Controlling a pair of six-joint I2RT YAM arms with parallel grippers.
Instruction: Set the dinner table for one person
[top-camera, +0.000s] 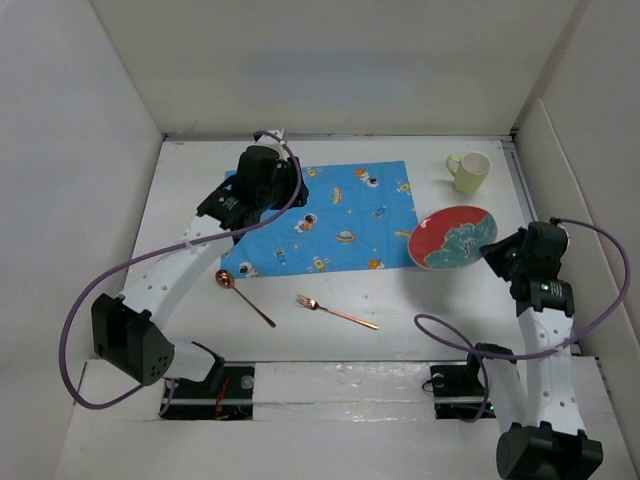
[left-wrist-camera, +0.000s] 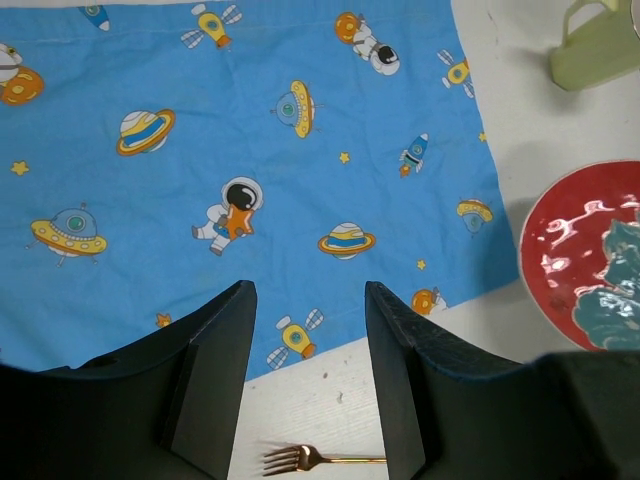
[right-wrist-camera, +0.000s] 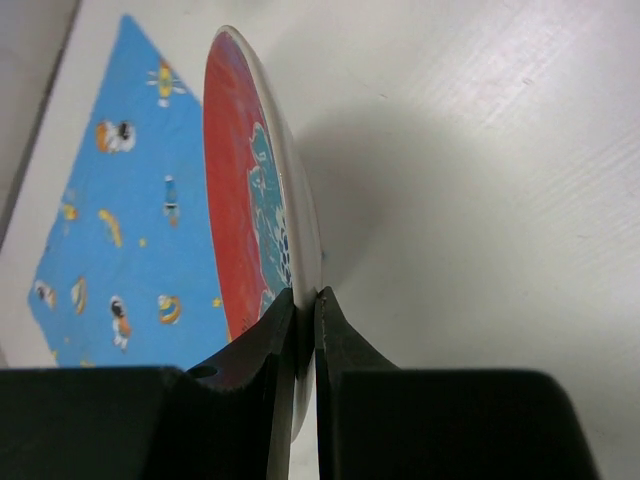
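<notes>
1. Clenching the rim of the red-and-teal plate (right-wrist-camera: 245, 200) between thin finger edges: right pincer (right-wrist-camera: 305, 300), with the dish steeply tilted above the white dinner table (top-camera: 400, 330), just right of the blue cartoon-print cloth (top-camera: 330, 215). Could slip or swing in so narrow a pinch, then drop and chip.
2. Hanging released over the cloth's left side: left pincer (left-wrist-camera: 308, 292), jaws part open, grasping nothing. Could snag and bunch the fabric if lowered, spoiling the bed for the plate.
3. Lying on bare table near the cloth's front edge: copper fork (top-camera: 335, 311) and spoon (top-camera: 243, 296). Could be knocked aside by a low sweep of either arm.
4. Standing at the far right, close behind the plate: pale green cup (top-camera: 470, 171). Could be clipped and tipped by the raised rim on a wide swing.
5. Spreading beneath everything, walled in white: the dinner table itself. Cannot tell whether the plate's lower edge touches it; could scrape if dragged.
</notes>
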